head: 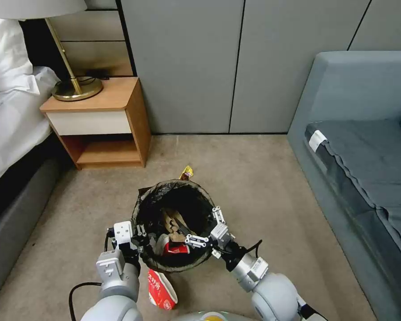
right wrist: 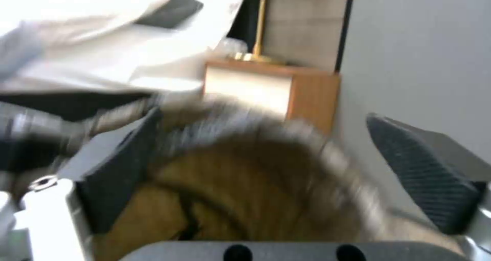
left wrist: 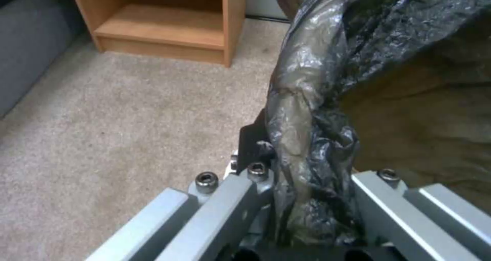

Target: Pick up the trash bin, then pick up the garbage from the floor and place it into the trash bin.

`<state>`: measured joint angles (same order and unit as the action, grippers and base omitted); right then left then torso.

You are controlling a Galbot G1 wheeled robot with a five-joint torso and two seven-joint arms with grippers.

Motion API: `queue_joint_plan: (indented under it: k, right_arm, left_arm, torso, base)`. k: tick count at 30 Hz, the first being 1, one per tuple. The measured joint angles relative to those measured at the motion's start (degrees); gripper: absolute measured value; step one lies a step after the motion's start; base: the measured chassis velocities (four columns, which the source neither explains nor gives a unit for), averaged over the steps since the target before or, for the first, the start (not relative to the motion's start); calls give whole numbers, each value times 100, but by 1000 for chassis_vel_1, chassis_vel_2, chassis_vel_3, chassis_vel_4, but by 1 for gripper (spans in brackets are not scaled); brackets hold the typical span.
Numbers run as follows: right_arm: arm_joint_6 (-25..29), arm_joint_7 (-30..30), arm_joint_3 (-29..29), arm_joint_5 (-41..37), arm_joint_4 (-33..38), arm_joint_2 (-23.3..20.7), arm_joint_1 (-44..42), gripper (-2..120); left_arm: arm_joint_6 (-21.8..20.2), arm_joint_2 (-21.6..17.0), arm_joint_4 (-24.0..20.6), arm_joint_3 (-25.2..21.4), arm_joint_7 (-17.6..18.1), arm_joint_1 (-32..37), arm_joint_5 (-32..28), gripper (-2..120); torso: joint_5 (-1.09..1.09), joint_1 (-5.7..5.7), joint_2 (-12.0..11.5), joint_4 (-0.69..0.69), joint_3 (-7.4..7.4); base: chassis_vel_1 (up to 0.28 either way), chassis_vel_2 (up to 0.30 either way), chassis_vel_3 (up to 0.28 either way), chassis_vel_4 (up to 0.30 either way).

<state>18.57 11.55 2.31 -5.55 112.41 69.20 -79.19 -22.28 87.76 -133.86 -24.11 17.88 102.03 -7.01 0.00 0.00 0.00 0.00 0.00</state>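
Three pieces of garbage lay loose on the carpet while the trash bin (head: 173, 223) was held up off the floor between the robot's arms. The first step of the task looked done: the left gripper (head: 140, 234) was clamped on the near-left rim of the bin, and in the left wrist view its fingers (left wrist: 225, 199) stood closed tight on a fold of the black liner (left wrist: 307, 138), with crinkled plastic bunched between them. Inside the bin, brown cardboard scraps (head: 171, 220) and a red-and-white wrapper (head: 173, 248) were already lying, the wrapper just below the right fingertips, so part of the pickup seemed finished too.

What remained, judging by the floor, was a red-and-white snack bag (head: 161, 290) on the carpet just beneath and behind the left fingers, a dark brown piece beyond the far-left rim, and a small yellow wrapper (head: 187, 172) beyond the far rim, well away from either gripper.

The right gripper (head: 209, 227) reached in from the near-right with its wrist bent inward, poised over the bin's right rim. Its two dark pads (right wrist: 419, 169) stood wide apart in the right wrist view, with nothing caught between them and the brown interior of the bin (right wrist: 245, 184) showing in the gap; it read as a hand that was empty above the opening. One finger (head: 196, 241) pointed across toward the left gripper, the other lay along the rim. The left forearm came up nearly straight from below, holding the bin slightly tilted toward the robot.
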Motion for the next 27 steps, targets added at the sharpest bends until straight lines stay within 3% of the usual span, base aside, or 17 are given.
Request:
queue_joint_plan:
  k: [4, 7, 10, 16, 27]
  right_arm:
    - [-17, -252, 215, -29, 675, 79, 66, 100]
    - [-142, -808, 558, -48, 1319, 192, 55, 100]
    - [-167, -1250, 831, 93, 1453, 272, -126, 100]
    - [258, -1990, 1289, 333, 960, 431, -899, 100]
    - [442, -2065, 1483, 317, 663, 449, -1088, 100]
  left_arm:
    - [4, 0, 0, -9, 0, 8, 7, 1]
    - [20, -1, 45, -42, 0, -1, 10, 1]
    - [33, -3, 93, -63, 4, -7, 10, 1]
    - [55, -21, 121, -91, 9, 1, -1, 1]
    - [55, -32, 69, -110, 11, 11, -47, 1]
  torso:
    - [0, 0, 0, 1, 0]
    - [-1, 0, 0, 1, 0]
    - [0, 1, 0, 1, 0]
    - [0, 0, 0, -1, 0]
    - [1, 0, 0, 1, 0]
  base:
    - [0, 0, 0, 0]
    - [0, 0, 0, 0]
    - [0, 0, 0, 0]
    - [0, 0, 0, 0]
    - [0, 0, 0, 0]
